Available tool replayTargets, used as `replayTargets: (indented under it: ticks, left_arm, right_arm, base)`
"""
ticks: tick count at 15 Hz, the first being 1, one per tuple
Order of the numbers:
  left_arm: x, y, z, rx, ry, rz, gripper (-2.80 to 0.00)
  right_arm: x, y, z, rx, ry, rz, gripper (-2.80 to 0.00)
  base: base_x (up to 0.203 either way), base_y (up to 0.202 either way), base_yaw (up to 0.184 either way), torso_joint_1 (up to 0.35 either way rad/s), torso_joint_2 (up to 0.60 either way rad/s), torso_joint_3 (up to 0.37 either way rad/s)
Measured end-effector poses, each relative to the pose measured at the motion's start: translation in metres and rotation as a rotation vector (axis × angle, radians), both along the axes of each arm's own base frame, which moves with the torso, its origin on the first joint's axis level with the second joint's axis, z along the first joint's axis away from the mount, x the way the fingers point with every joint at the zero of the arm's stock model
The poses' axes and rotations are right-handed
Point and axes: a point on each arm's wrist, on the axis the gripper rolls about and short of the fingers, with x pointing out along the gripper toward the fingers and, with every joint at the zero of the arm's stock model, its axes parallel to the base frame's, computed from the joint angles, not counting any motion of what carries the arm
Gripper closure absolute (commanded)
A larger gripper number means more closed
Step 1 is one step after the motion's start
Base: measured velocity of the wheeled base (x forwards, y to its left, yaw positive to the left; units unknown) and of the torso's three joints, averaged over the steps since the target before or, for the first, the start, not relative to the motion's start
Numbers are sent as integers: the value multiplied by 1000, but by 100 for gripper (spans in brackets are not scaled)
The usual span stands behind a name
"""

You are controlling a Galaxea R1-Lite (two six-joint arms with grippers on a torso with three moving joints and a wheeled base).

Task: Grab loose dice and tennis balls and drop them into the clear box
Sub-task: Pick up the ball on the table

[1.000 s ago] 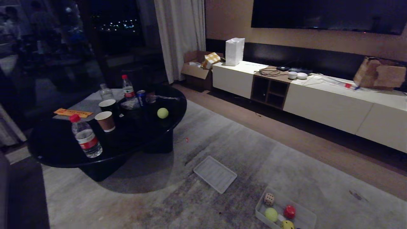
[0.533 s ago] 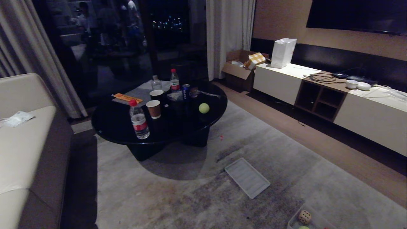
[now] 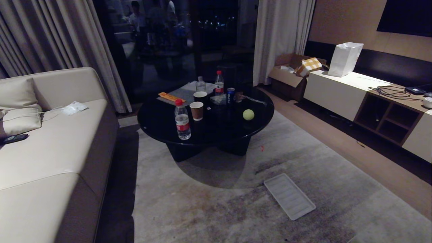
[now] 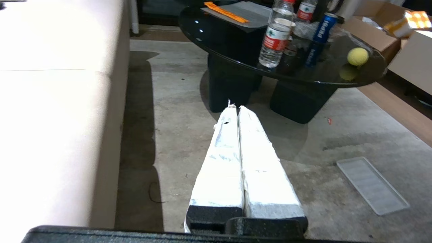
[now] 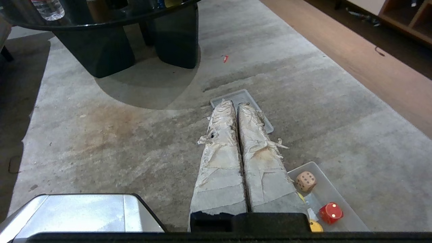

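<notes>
One yellow-green tennis ball (image 3: pixel 248 114) lies on the round black table (image 3: pixel 158 116); the left wrist view shows this tennis ball (image 4: pixel 357 56) near the table's edge. The clear box (image 5: pixel 332 194) sits on the carpet beside my right gripper (image 5: pixel 235 103), which is shut and empty above the floor. In the box lie a beige die (image 5: pixel 305 181), a red die (image 5: pixel 330 213) and part of a yellow one (image 5: pixel 315 226). My left gripper (image 4: pixel 235 107) is shut and empty, pointing toward the table. Neither arm shows in the head view, and the box is outside it.
A flat ribbed clear lid (image 3: pixel 289 196) lies on the carpet between table and box. Bottles (image 3: pixel 182 119), paper cups (image 3: pixel 196 110) and a can (image 3: pixel 230 95) crowd the table. A beige sofa (image 3: pixel 50 152) runs along the left, a low white cabinet (image 3: pixel 337 91) along the right.
The head view has swung left: the sofa has come into view and the box with the dice has slid out at the lower right. Nothing in the room itself moved.
</notes>
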Motion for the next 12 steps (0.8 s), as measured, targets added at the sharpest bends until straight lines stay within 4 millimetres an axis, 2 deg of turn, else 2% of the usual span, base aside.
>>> replayTargets:
  ticks: [4, 12]
  left_arm:
    - [0, 0, 0, -2, -1, 0, 0]
    - [0, 0, 0, -3, 0, 0, 0]
  right_arm:
    - [0, 0, 0, 0, 0, 1, 0]
    - [0, 0, 0, 0, 0, 0, 0]
  base:
    - [0, 0, 0, 0, 0, 0]
    - [176, 0, -1, 1, 2, 1]
